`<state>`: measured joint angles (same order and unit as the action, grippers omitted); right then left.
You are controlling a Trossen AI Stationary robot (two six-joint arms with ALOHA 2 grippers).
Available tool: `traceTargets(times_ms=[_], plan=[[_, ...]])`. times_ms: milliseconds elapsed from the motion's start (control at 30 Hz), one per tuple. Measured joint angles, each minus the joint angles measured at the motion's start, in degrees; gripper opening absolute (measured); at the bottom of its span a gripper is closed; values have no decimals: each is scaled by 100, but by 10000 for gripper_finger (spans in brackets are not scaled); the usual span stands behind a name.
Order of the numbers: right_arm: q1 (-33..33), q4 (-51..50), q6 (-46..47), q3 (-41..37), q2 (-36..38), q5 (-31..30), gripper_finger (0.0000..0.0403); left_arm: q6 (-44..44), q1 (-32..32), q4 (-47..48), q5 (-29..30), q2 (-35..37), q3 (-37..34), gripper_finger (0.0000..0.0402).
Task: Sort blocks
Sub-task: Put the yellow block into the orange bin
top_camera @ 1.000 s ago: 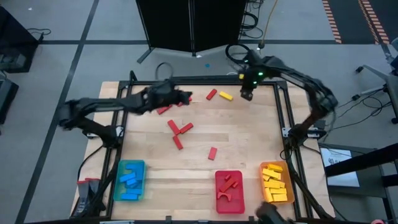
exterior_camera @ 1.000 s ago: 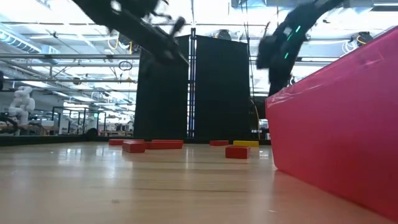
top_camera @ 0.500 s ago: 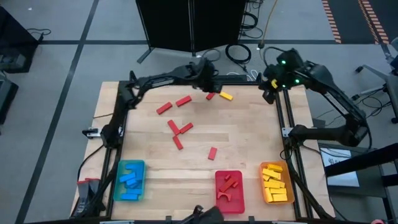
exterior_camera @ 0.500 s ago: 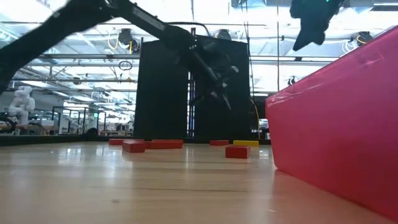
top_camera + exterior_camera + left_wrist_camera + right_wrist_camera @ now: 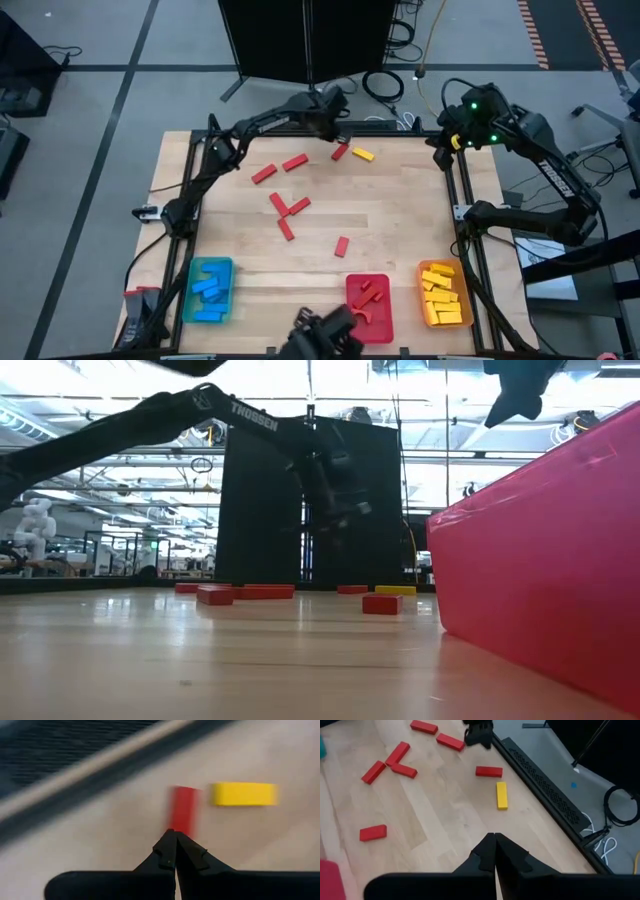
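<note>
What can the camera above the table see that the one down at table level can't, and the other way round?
Only the high view shows the blue tray, the yellow tray and the blocks sorted in them, plus the right gripper, shut, at the table's far right edge. Only the low view shows the room behind, with its ceiling lights. Both show the left gripper, shut, above the far edge, the loose red blocks, the yellow block and the red tray.

Left pincer point(image 5: 174, 840) closed, outstretched; right pincer point(image 5: 494, 842) closed, raised.
</note>
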<state>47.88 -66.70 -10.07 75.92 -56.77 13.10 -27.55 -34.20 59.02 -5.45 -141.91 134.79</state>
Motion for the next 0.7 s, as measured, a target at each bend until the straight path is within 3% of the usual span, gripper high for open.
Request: traceTargets(times_ms=[200,400,700], plan=[[0,30,-29,-134,0,13,0,663,-564,228,187,28,20,0],[0,50,-2,-486,0,42,0,704,-926,438,495,-29,20,0],[0,51,69,-866,48,73,0,914,-441,409,411,-353,25,0]])
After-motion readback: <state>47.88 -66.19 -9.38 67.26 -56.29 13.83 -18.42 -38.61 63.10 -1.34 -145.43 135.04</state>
